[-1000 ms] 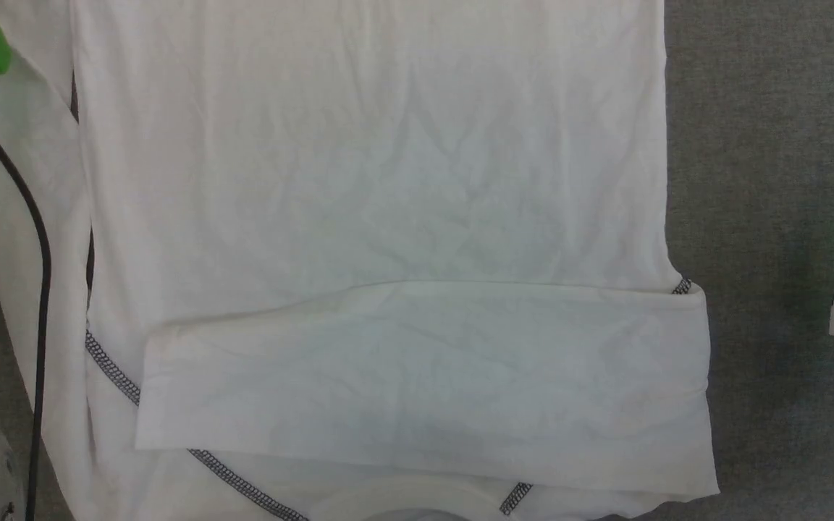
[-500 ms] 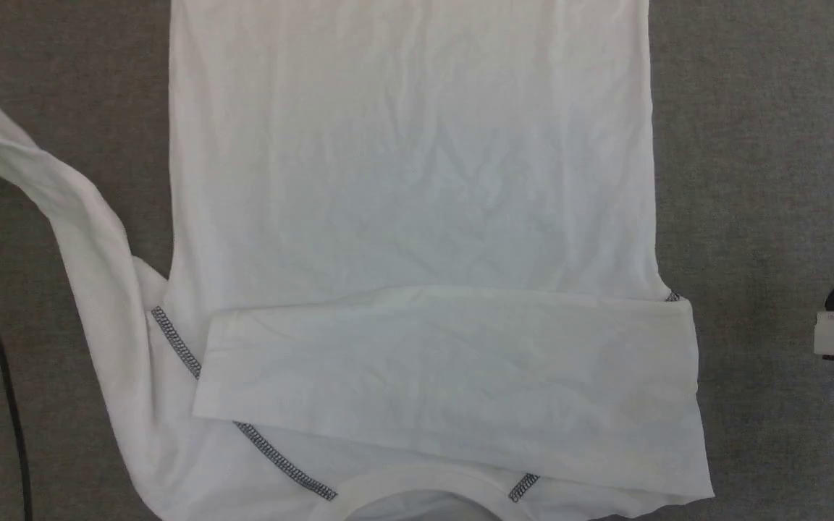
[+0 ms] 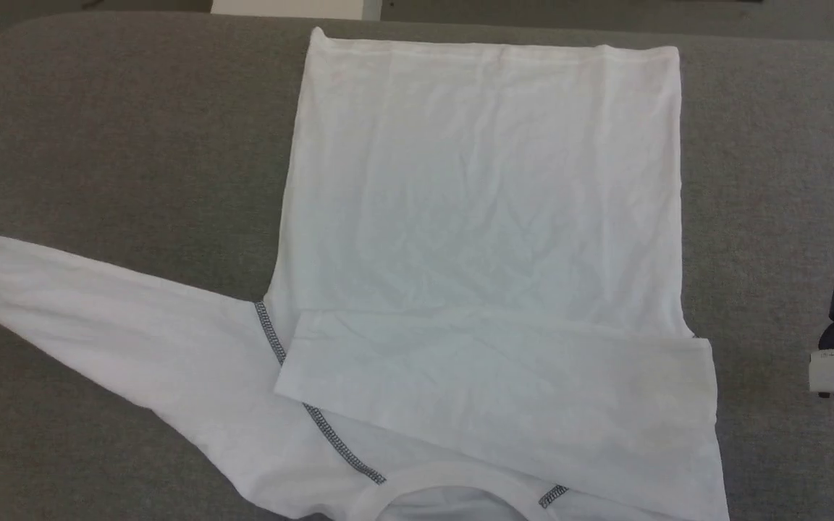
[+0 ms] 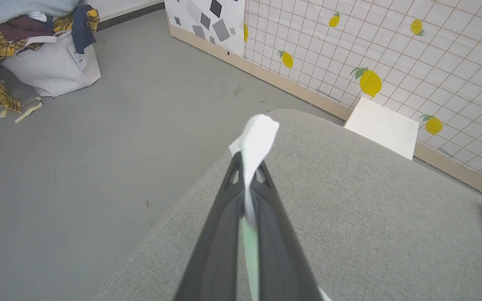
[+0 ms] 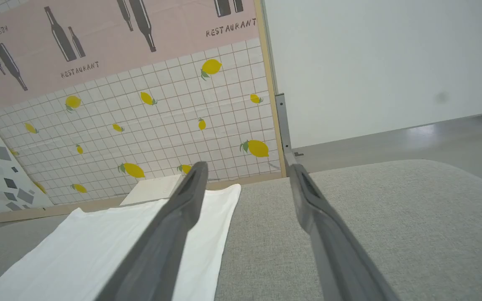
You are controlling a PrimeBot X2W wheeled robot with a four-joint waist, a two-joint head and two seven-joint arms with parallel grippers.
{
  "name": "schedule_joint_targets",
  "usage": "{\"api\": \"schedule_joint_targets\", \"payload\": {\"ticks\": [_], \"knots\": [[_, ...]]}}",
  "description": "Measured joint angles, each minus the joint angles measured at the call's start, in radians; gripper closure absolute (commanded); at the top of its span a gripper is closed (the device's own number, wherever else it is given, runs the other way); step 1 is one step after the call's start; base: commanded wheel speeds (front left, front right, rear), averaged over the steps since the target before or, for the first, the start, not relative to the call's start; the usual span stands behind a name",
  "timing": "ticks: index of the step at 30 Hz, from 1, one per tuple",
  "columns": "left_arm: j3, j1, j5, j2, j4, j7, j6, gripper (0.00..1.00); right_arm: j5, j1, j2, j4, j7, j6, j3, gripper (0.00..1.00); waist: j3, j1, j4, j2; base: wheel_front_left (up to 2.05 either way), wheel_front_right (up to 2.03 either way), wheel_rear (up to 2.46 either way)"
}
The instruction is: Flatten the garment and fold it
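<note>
Since a second ago the garment's (image 3: 482,217) left sleeve (image 3: 98,311) is stretching out sideways from the body, and our head camera is showing more of the grey table (image 3: 120,130). Our left gripper (image 4: 248,165) is pinching white cloth tight between closed jaws. Our right gripper (image 5: 246,167) is hanging wide apart beside the flat garment, holding nothing.

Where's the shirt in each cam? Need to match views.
Head view: white long-sleeved shirt spread across the centre, one sleeve off the left edge.
Left wrist view: centre, a fabric tip pinched in the shut left hand.
Right wrist view: lower left, reaching the bottom edge.
Shared landmark: white box past the grey tabletop's far edge.
</note>
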Motion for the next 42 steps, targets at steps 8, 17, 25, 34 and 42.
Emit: {"api": "schedule_joint_targets", "payload": {"ticks": [8,17,25,34,42], "knots": [[-0.07,-0.003,-0.024,-0.006,-0.029,-0.101,-0.105,1.0,0.013,0.01,0.0,0.018,-0.005,0.0,0.026,0.0,-0.074,0.0,0.022,0.0,0.0,0.0,0.0],[-0.358,0.103,-0.029,-0.242,-0.285,-0.101,-0.129,1.0,0.03,0.038,0.0,0.049,-0.023,0.0,0.026,0.0,-0.123,0.0,-0.007,0.0,0.0,0.0,0.0],[-0.764,0.156,0.003,-0.451,-0.308,-0.053,-0.127,1.0,0.032,0.046,0.0,0.052,-0.024,0.0,0.029,0.0,-0.145,0.0,-0.037,0.0001,0.0,0.0,0.0],[-1.187,0.061,-0.176,-0.454,-0.129,-0.138,-0.082,1.0,0.049,0.045,0.0,0.071,-0.032,0.0,0.052,0.0,-0.127,0.0,-0.096,0.0,0.0,0.0,0.0],[-1.355,0.037,-0.328,-0.453,0.015,-0.016,-0.085,0.0,0.057,0.045,0.0,0.086,-0.049,0.0,0.053,0.0,-0.117,0.0,-0.138,0.0001,0.0,0.0,0.0]]}}
